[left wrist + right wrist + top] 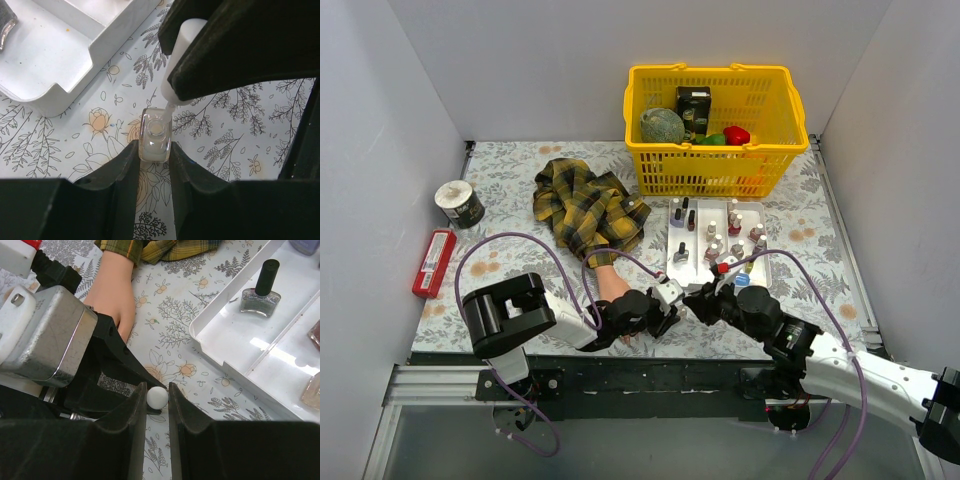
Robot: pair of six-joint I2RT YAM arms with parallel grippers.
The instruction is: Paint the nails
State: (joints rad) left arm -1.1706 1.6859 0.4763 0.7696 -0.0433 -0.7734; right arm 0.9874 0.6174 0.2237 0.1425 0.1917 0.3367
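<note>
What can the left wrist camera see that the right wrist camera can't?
Only the left wrist view: the clear uncapped bottle pinched in the left end effector. Only the right wrist view: the mannequin hand and its plaid sleeve. Both: the white cap held by the right end effector, the white tray, the flowered cloth.

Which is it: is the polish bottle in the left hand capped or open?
Open. The clear bottle in the left hand shows a bare neck; the right hand holds its white cap off it.
</note>
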